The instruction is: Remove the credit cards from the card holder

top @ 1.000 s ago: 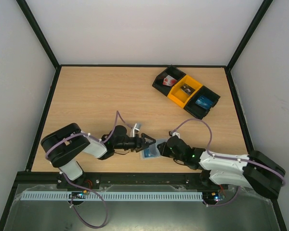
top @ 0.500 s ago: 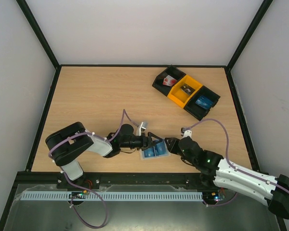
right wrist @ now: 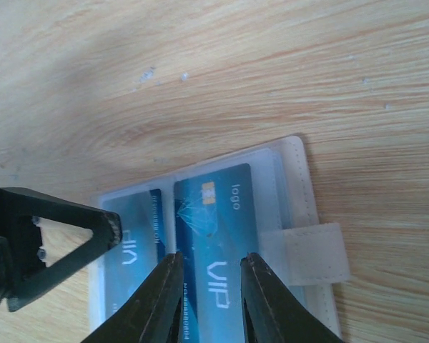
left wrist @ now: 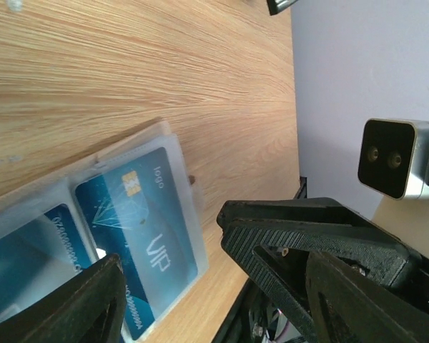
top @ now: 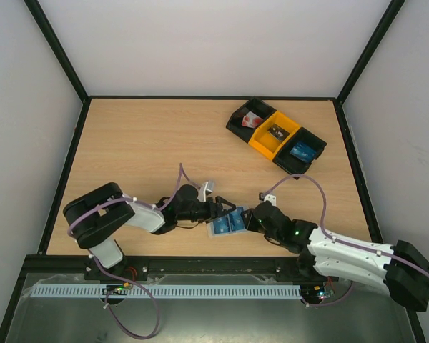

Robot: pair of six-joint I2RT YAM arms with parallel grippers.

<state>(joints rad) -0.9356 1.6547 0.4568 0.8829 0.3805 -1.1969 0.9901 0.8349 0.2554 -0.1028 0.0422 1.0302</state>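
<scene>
The card holder (right wrist: 292, 179) lies flat on the surface (top: 143, 150), near its front edge, between the two arms. Both pockets are full of credit cards (right wrist: 214, 229): one lettered VIP sits in the pocket next to the tab (right wrist: 311, 254), and a second fills the pocket beside it. As far as the wrist views show, neither card sticks out past the sleeve. I judge that nothing has come out of this holder yet and both cards are left to pull.

The right pincer (right wrist: 209, 286) hangs just over the near end of the VIP card, its jaws a narrow gap apart and closed on nothing (whether the tips touch the sleeve I cannot tell). The left pincer (top: 216, 212) stands wide open at the holder's other end, holding nothing.

Well apart, at the far right of the surface, is a row of three bins (top: 260, 147). A blue thing (top: 300, 151) lies in the rightmost bin, too small to say whether it is a card already removed
</scene>
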